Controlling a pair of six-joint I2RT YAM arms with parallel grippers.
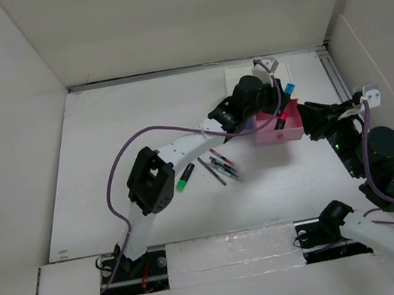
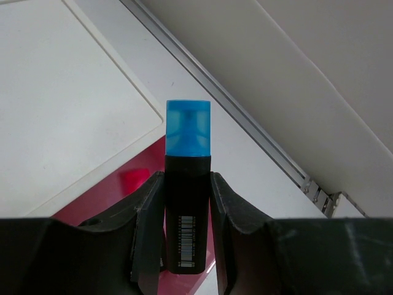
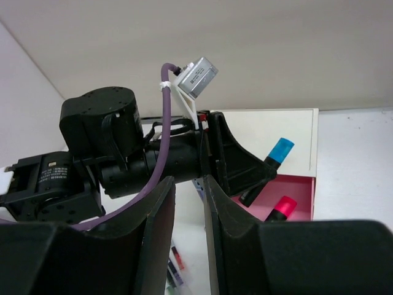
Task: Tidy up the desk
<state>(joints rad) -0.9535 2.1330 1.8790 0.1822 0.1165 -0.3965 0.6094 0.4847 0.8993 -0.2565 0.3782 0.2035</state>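
Note:
My left gripper point(image 2: 187, 179) is shut on a black highlighter with a blue cap point(image 2: 188, 132) and holds it tilted over the open pink drawer point(image 2: 138, 163) of a small white box point(image 2: 61, 92). In the top view that gripper point(image 1: 281, 106) is at the back right of the white desk point(image 1: 107, 156), with the blue cap point(image 1: 290, 89) past the drawer point(image 1: 275, 135). A pink-capped highlighter point(image 3: 281, 208) lies in the drawer point(image 3: 301, 190). My right gripper point(image 3: 189, 181) is empty, its jaws a narrow gap apart, just right of the drawer point(image 1: 307, 114).
Several pens point(image 1: 219, 166) and a green-capped highlighter point(image 1: 182, 178) lie loose mid-desk, under the left arm. White walls enclose the desk; a metal rail point(image 1: 336, 77) runs along the right wall, close to the box. The purple cable point(image 1: 134, 139) loops over the left side.

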